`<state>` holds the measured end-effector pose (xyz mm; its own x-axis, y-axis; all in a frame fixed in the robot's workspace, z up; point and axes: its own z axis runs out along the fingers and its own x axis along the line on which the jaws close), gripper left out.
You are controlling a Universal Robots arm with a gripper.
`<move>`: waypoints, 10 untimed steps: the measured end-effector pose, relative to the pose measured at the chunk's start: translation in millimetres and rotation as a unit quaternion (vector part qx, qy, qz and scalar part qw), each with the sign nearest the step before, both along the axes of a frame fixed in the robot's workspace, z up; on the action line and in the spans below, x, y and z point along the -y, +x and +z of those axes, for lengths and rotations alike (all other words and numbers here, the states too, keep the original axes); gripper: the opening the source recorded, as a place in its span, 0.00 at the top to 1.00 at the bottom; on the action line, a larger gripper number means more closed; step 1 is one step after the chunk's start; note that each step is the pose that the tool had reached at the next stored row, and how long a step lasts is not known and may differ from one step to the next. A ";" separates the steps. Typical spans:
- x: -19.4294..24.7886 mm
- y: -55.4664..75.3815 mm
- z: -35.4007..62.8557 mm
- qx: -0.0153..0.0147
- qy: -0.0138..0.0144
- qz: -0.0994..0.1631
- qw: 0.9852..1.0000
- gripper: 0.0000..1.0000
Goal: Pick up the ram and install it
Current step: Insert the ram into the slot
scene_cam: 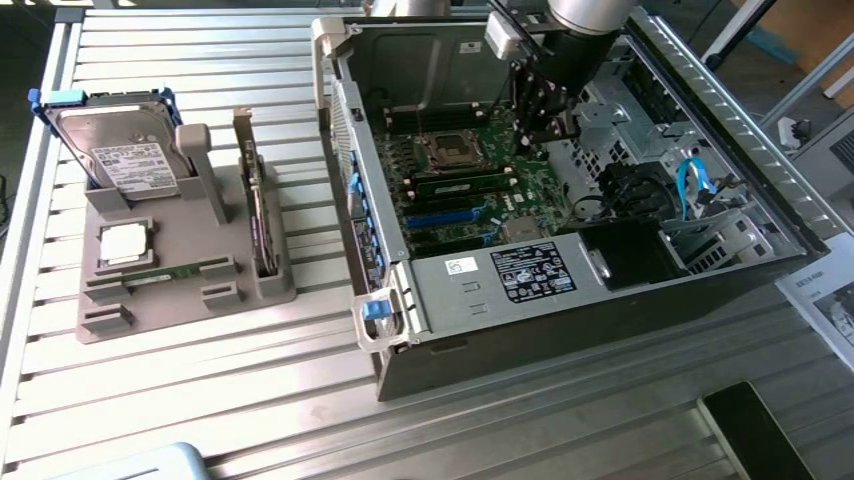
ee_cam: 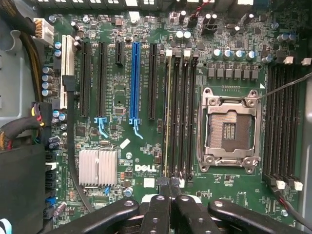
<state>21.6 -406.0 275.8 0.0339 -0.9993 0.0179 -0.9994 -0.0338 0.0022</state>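
I see the hand [ee_cam: 170, 186] clenched inside the computer case [scene_cam: 441, 350], its fingertips together over one end of the ram [ee_cam: 168, 117]. The ram stands edge-on in the slot bank beside the processor socket [ee_cam: 229, 129]. I cannot tell whether hand and ram touch. A second stick [scene_cam: 180, 271] lies in the gray holder [scene_cam: 160, 305] on the table [scene_cam: 200, 400], well apart.

One open computer case [scene_cam: 454, 330], one motherboard [ee_cam: 111, 87], one empty processor socket [ee_cam: 228, 129], one long blue slot [ee_cam: 135, 80], one silver heatsink [ee_cam: 97, 167]. On one grey holder [scene_cam: 174, 300]: one hard drive [scene_cam: 127, 160], one processor chip [scene_cam: 123, 243], one expansion card [scene_cam: 250, 190], one ram [scene_cam: 180, 270]. One gripper [ee_cam: 169, 184].
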 end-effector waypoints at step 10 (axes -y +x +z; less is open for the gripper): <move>0.0 0.0 -11.5 0.000 0.000 -0.001 1.000 0.89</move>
